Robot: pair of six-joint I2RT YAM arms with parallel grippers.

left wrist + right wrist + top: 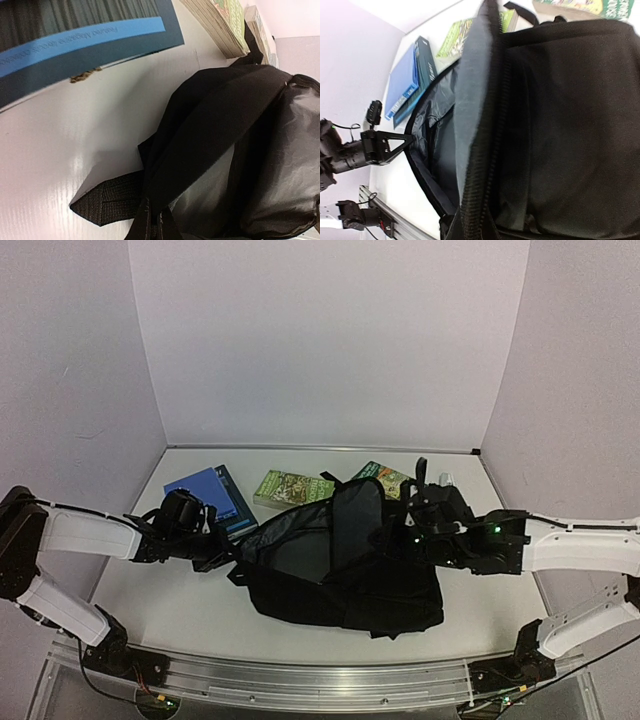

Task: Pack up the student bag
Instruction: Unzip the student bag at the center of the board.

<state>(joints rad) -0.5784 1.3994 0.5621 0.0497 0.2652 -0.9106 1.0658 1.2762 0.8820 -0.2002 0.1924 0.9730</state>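
Note:
The student bag (pixel 340 575), a big black backpack, lies open in the middle of the table with its grey lining (pixel 300 555) showing. My left gripper (pixel 222 552) is shut on the bag's left rim beside a woven strap (pixel 107 200). My right gripper (pixel 398 532) is shut on the zipper edge (pixel 480 190) of the raised flap (pixel 355 515), holding the mouth open. In both wrist views the fabric runs down into the jaws and hides the fingertips. The right wrist view looks into the bag (pixel 440 150) and shows the left gripper (pixel 410 141) at its far rim.
A blue book (pixel 210 498) lies behind the left gripper, close to the bag's rim (pixel 75 45). A green book (pixel 290 488) and a second green book (pixel 385 478) lie behind the bag. Walls close in the back and sides, and a metal rail (pixel 300 680) runs along the near edge.

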